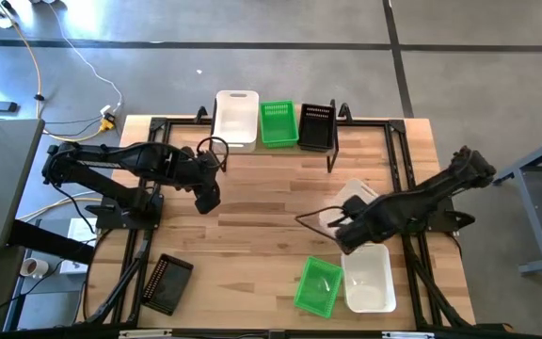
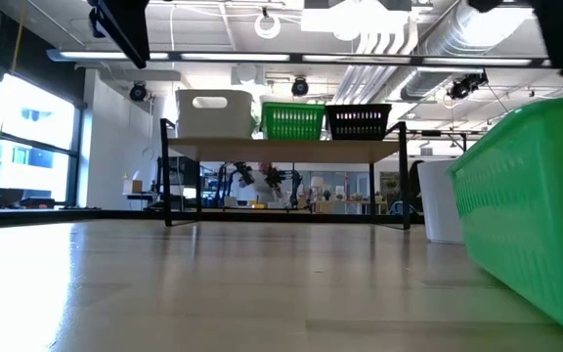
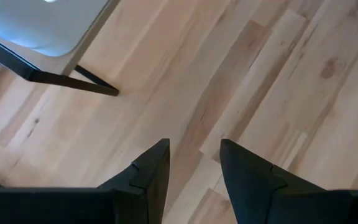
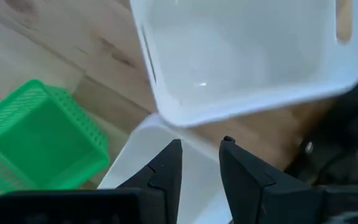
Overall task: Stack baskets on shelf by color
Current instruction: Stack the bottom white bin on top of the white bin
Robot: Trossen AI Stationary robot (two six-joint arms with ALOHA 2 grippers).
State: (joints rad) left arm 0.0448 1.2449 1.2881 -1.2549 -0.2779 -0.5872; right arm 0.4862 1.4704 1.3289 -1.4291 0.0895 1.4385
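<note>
Three baskets stand side by side on the shelf [image 1: 271,146] at the far edge: white [image 1: 236,118], green [image 1: 278,123] and black [image 1: 316,126]. On the table at the near right lie a green basket [image 1: 318,285], a white basket [image 1: 368,278] beside it and another white basket [image 1: 354,200] farther back. A black basket [image 1: 166,282] lies at the near left. My right gripper [image 4: 201,155] hangs open above the white baskets [image 4: 247,56], pointing down and holding nothing. My left gripper [image 3: 194,162] is open over bare wood near the shelf's left leg [image 3: 48,74].
Black metal frame rails [image 1: 398,160] run along the table's sides. A cable [image 1: 309,218] loops over the wood by the right arm. The middle of the tabletop [image 1: 262,217] is bare wood between the two arms.
</note>
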